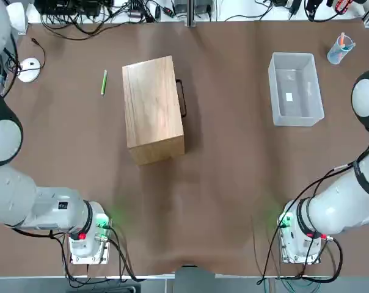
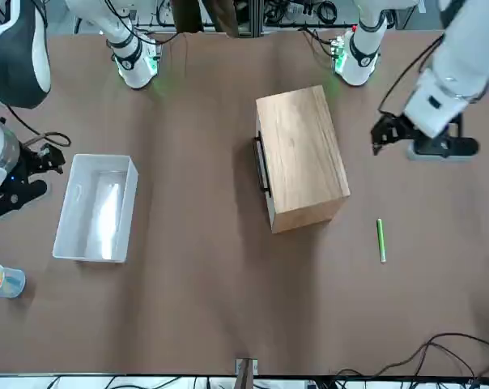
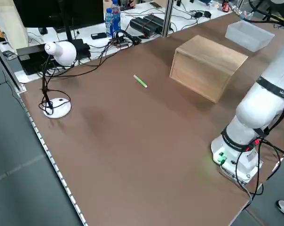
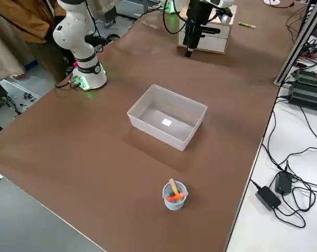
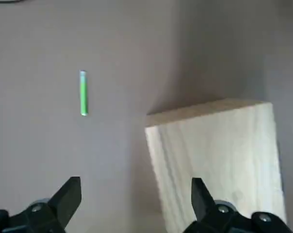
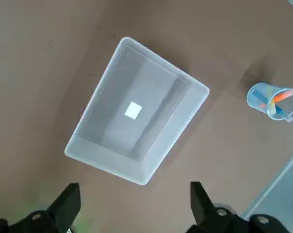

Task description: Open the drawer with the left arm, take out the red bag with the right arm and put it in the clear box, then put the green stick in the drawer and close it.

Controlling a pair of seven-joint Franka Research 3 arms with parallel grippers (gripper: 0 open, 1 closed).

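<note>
Left end effector (image 5: 137, 205) hangs at the drawer box's (image 1: 153, 101) nine o'clock, right end effector (image 6: 136, 206) at the clear bin's (image 1: 295, 85) three, both spread; handle (image 1: 184, 101) faces three, presumably easing transfer.

Both robot arms raised, left jaws (image 5: 137, 204) open and empty, right jaws (image 6: 136, 206) open and empty

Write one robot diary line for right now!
drawer: closed | green stick: on table | clear box: empty | left gripper: open, above table | right gripper: open
</note>
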